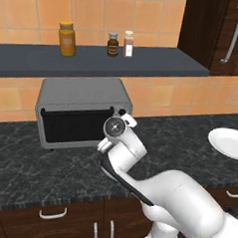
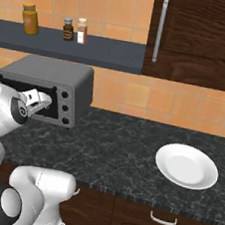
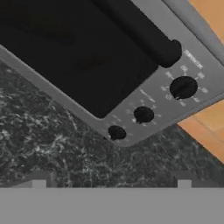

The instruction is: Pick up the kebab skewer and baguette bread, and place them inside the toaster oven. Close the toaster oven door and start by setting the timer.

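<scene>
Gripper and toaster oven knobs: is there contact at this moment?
Apart. In the hand view the knobs sit well ahead of the fingertips, with bare counter between them; the open gripper hangs before the toaster oven.

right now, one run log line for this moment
door: shut | gripper: open, empty, in front of oven near knobs | plate: bare, on counter | food: cannot tell
</scene>
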### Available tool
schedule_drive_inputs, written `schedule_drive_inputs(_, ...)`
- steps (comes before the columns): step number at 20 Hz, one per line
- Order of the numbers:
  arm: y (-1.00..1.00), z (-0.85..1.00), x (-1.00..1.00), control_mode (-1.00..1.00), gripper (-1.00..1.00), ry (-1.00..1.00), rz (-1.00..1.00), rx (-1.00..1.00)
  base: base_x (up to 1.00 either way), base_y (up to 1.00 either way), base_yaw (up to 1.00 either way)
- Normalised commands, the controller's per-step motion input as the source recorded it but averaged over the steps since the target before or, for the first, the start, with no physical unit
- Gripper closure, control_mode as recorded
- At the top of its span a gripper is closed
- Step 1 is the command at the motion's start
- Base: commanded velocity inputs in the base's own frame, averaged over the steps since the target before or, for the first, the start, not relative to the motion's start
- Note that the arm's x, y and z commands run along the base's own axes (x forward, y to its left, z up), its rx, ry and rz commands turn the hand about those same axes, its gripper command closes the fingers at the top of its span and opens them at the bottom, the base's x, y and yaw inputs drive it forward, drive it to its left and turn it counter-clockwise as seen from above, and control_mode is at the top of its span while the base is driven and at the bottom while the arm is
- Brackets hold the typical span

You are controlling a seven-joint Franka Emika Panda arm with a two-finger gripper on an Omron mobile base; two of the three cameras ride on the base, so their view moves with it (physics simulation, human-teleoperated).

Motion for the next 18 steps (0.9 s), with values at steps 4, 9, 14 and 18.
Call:
schedule_drive_inputs(4, 0.0, -0.21, 0.39, -1.0, -1.0, 0.36, 0.26, -0.86, 0.0, 0.0, 0.0)
schedule_drive_inputs(9, -0.15, -0.25, 0.07, -1.0, -1.0, 0.21, 0.25, -0.82, 0.0, 0.0, 0.0)
schedule_drive_inputs(14, -0.32, -0.16, 0.0, -1.0, -1.0, 0.15, 0.22, -0.47, 0.0, 0.0, 0.0)
schedule_drive_inputs(18, -0.56, 0.0, 0.0, -1.0, -1.0, 0.28, 0.3, -0.26, 0.0, 0.0, 0.0)
